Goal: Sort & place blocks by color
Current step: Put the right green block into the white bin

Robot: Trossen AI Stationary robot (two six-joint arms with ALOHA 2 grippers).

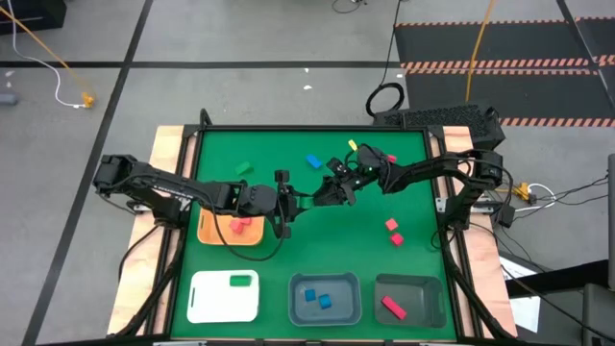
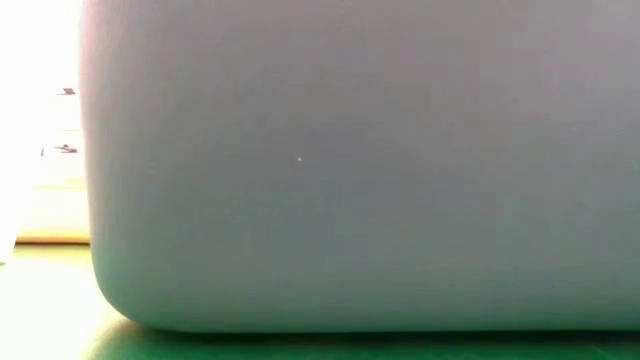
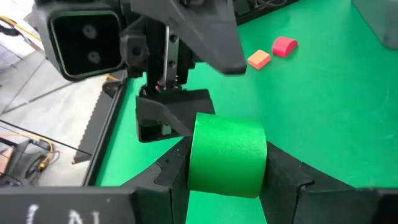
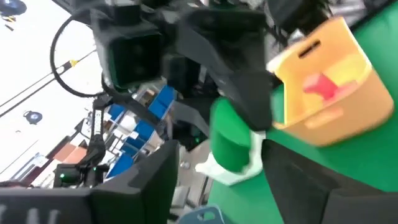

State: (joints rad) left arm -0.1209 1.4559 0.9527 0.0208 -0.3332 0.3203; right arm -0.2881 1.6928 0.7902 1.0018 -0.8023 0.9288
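Note:
Over the middle of the green table, my left gripper [image 3: 227, 180] is shut on a green block [image 3: 227, 152], which also shows in the right wrist view [image 4: 231, 138]. My right gripper [image 1: 332, 190] faces it from the table's right. It is open [image 4: 217, 171], its fingers standing apart on either side of the block. Loose blocks lie on the table: a green one [image 1: 242, 168], a blue one [image 1: 313, 160] and two red ones [image 1: 392, 224] [image 1: 397, 239]. My left gripper pinches the green block by two opposite sides [image 3: 194, 155] between its two fingers [image 3: 283, 171]. The fingers come from the table's left, slanting a little downward. The block is lifted clear of the table.
Along the near edge stand a white tray [image 1: 207, 303] with a green block, a grey-blue tray [image 1: 298, 306] with blue blocks and a dark grey tray [image 1: 423, 288] with a red block. An orange tray [image 1: 213, 231] holding red blocks lies under my left arm. A grey tray wall [image 2: 350, 170] fills the low view.

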